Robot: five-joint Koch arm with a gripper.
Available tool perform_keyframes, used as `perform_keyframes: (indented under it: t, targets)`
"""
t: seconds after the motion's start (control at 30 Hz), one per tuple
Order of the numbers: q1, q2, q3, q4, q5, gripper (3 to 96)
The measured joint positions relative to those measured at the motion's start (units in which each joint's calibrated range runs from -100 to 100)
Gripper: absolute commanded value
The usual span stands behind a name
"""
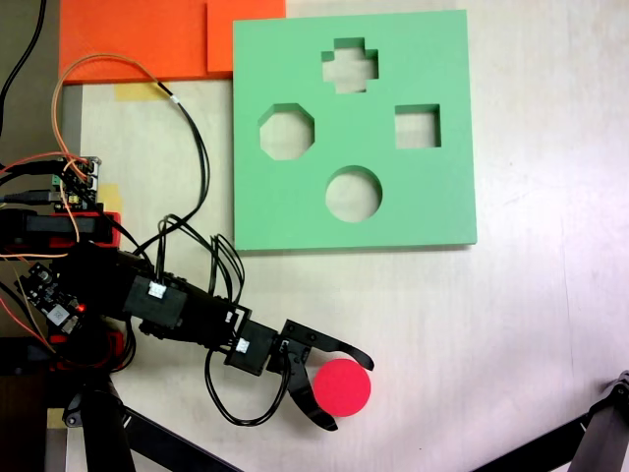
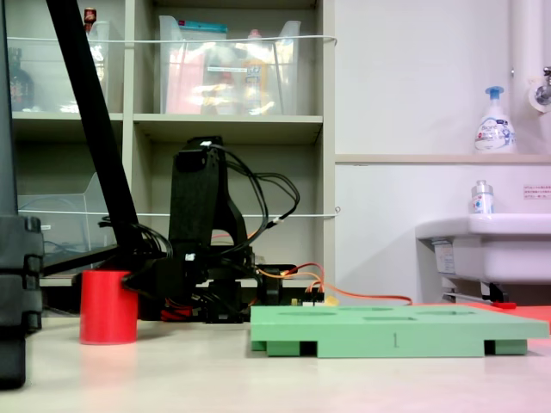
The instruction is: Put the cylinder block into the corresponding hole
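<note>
The table point(image 1: 531, 324) carried the green board point(image 1: 442, 202), with its round hole point(image 1: 354, 194) unoccupied. The arm point(image 1: 167, 305) lay low at the first exterior view's lower left. The gripper point(image 1: 344, 393) was open, jaws bracketing the red cylinder point(image 1: 342, 388), upright on the table, well apart from the board.

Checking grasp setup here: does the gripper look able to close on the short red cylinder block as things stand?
Probably yes. The gripper is open with its fingers on either side of the short red cylinder block, and nothing lies between them.
</note>
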Motion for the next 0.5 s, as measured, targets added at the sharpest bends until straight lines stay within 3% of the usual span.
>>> perform_keyframes:
  t: [0.27,0.5]
  targets:
    - [0.05,-5.88,-2.55,-1.76,0.05,38.4]
    - [3.17,-33.93,-3.33,-20.56,0.05,38.4]
